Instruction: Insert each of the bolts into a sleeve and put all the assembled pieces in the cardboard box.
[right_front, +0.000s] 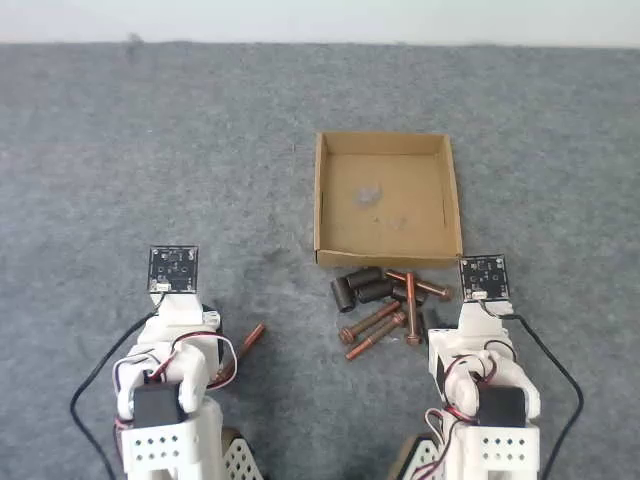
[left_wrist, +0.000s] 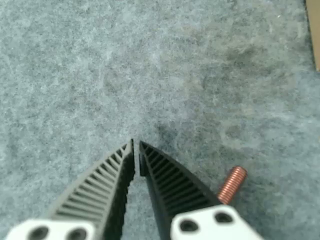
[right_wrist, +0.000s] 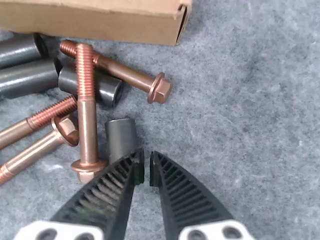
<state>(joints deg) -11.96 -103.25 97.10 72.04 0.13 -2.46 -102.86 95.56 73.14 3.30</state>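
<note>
**First step pending: no bolt sleeved yet**

The left gripper (left_wrist: 136, 145) hangs pressed together and empty, with 1 stray bolt (left_wrist: 231, 184) just beside it on the carpet. Farther right stands the cardboard box (right_front: 320, 195), with 4 bolts (right_front: 375, 322) and the dark sleeves (right_front: 362, 284) heaped just in front of it. The right gripper (right_wrist: 146, 157), also closed on nothing, sits beside that heap. The next move probably calls for opening 1 gripper and pinching a sleeve or bolt.

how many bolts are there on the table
5. Four bolts lie piled among the sleeves beside the cardboard box; a lone bolt lies next to the left arm. Others may be hidden under the arms.
</note>
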